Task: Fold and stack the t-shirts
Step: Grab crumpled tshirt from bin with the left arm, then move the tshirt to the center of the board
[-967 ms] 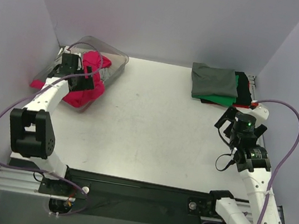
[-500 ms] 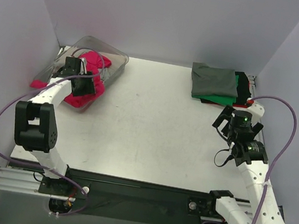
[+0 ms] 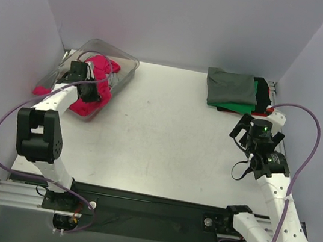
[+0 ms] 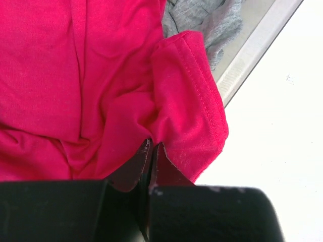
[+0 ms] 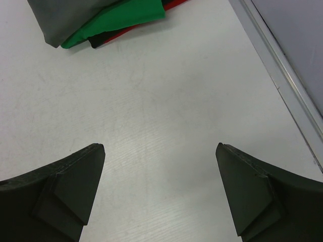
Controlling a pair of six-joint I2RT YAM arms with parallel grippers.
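A bright magenta-red t-shirt (image 3: 101, 64) spills out of the clear bin (image 3: 129, 62) at the back left, hanging over its near side. My left gripper (image 3: 95, 94) is shut on a fold of that shirt (image 4: 101, 75), the jaws (image 4: 153, 143) pinched together with cloth between their tips. A light grey t-shirt (image 4: 214, 17) lies under it in the bin. Folded t-shirts are stacked (image 3: 233, 89) at the back right, dark grey (image 5: 65, 15) on top of green (image 5: 128, 14), black and red. My right gripper (image 3: 242, 130) hovers open in front of the stack, its jaws (image 5: 160, 147) holding nothing.
The bin's clear rim (image 4: 247, 55) runs beside the held fold. The table's right edge and wall (image 5: 282, 75) lie close to the right arm. Bare white tabletop (image 3: 166, 128) stretches between the bin and the stack.
My left gripper has closed on the magenta-red shirt after reaching slightly right along it. The right arm shifted a little toward the stack, then held still, staying open.
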